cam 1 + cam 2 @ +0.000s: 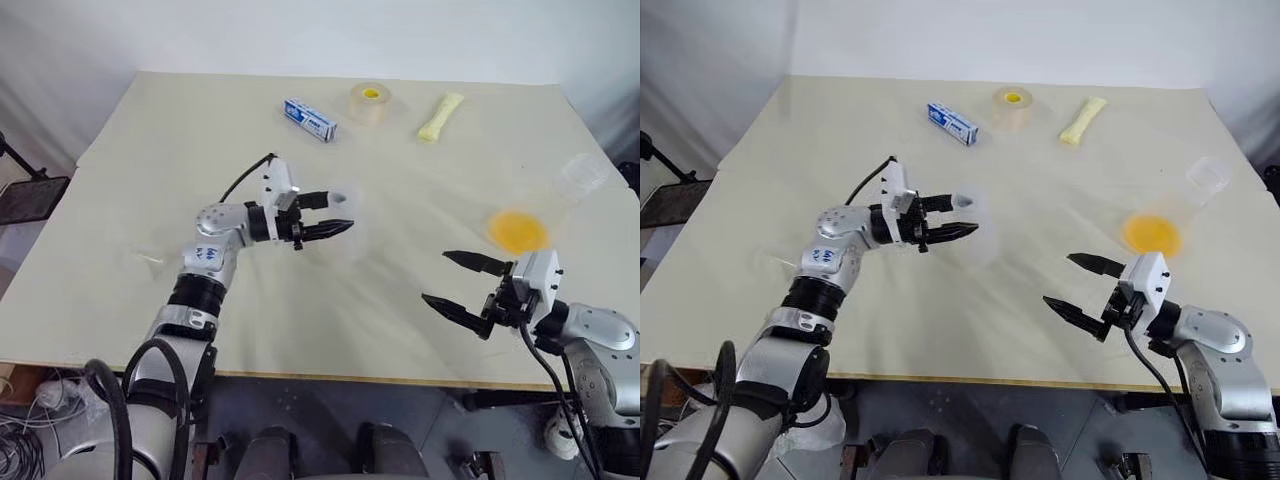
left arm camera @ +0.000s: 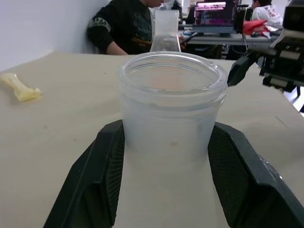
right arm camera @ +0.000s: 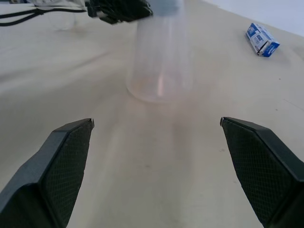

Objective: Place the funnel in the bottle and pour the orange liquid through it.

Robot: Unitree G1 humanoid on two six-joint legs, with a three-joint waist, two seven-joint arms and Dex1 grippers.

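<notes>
Bottle (image 3: 159, 61) sharp, its mouth in full view; funnel (image 1: 150, 257) too faint to resolve.

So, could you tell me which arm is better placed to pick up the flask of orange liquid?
Right, I'd say: the right gripper, open and empty, sits beside the flask of orange liquid, while the left gripper is closed on the bottle mid-table.

A pale beige table (image 1: 300, 320) is standing before a plain white wall (image 1: 330, 35). Beyond it, a person (image 2: 126, 26) is sitting near a lit monitor (image 2: 214, 12).
</notes>
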